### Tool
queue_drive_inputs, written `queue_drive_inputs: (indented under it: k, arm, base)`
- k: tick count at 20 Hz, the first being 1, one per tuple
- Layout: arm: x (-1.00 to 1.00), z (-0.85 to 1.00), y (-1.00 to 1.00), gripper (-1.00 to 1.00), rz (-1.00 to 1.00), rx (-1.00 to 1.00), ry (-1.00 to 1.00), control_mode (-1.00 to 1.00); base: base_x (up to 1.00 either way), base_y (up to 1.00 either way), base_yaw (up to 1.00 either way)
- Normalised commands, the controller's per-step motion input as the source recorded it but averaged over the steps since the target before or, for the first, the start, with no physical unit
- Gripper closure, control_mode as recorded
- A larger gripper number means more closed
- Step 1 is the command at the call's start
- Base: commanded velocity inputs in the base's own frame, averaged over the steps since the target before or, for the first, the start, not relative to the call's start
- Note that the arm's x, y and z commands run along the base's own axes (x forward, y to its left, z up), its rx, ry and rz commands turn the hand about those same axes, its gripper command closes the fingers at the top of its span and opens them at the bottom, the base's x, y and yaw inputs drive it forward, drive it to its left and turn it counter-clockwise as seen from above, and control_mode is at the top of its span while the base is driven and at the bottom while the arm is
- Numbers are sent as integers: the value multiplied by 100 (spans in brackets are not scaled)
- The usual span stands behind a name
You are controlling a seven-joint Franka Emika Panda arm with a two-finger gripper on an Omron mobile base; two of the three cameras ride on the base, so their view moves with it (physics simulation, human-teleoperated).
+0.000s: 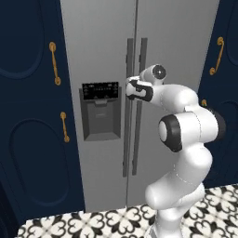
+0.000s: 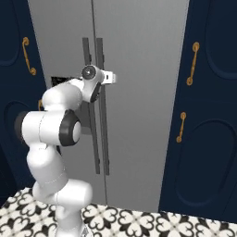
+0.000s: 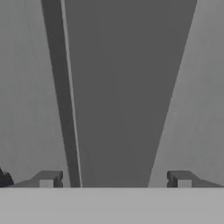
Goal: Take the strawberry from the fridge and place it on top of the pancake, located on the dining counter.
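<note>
The light-grey fridge [image 1: 102,42] [image 2: 139,92] stands in front of me with both doors closed. My gripper [image 1: 132,89] [image 2: 107,77] is held at mid height against the two long dark handles [image 1: 135,139]. In the hand view a broad dark-grey handle [image 3: 122,87] runs between the two fingertips [image 3: 47,179], with a small gap on each side, so the gripper [image 3: 113,180] is open around it. The strawberry is hidden behind the shut doors. The pancake and the dining counter are out of view.
A black-panelled dispenser recess [image 1: 100,111] sits in the left door. Navy cabinets with gold handles [image 1: 55,62] [image 2: 192,65] flank the fridge on both sides. Black-and-white patterned tiles [image 1: 93,223] cover the floor below.
</note>
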Motion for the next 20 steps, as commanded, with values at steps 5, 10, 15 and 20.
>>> queue_drive_inputs:
  k: [5,10,15,20]
  arm:
    - [74,-2,0,-100,0,1,0,-100]
    - [72,-6,0,100,0,1,0,-100]
    - [-2,0,-4,100,0,0,1,-100]
    - [-100,10,-37,100,0,0,0,-100]
  base:
    - [0,0,0]
    - [0,0,0]
    - [0,0,0]
    - [0,0,0]
